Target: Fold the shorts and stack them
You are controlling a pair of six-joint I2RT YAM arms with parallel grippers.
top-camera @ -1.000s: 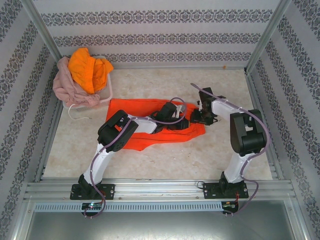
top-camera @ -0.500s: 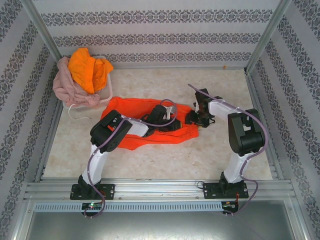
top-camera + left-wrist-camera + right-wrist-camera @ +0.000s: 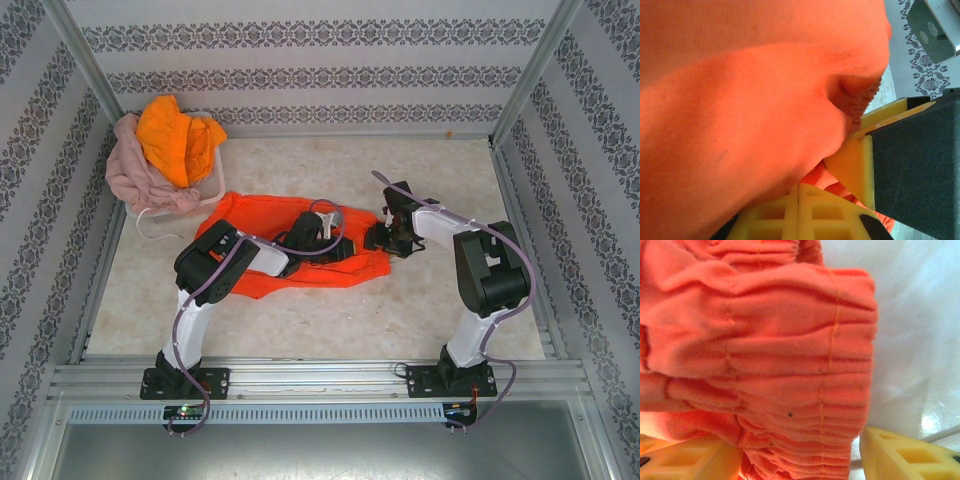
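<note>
The bright red-orange shorts point(image 3: 255, 215) lie spread across the middle of the table. My left gripper point(image 3: 335, 246) rests on their right half, shut on a fold of the red-orange fabric point(image 3: 755, 100) that drapes over its joined yellow fingers point(image 3: 798, 200). My right gripper point(image 3: 384, 238) sits at the shorts' right end, open, with the gathered elastic waist point(image 3: 790, 365) between its spread fingers point(image 3: 910, 455); a thin gap shows beside the right finger. The dusty pink shorts point(image 3: 135, 170) and the yellow-orange shorts point(image 3: 175, 135) are heaped at the back left.
A white mesh basket point(image 3: 218, 182) holds the two heaped shorts in the back left corner. Patterned walls and metal frame rails close in the table on three sides. Bare marble-look tabletop point(image 3: 330, 320) lies in front of the red-orange shorts.
Both grippers have moved left, and the right end of the red-orange shorts has come left with them. The right gripper's fingers have spread a little wider.
</note>
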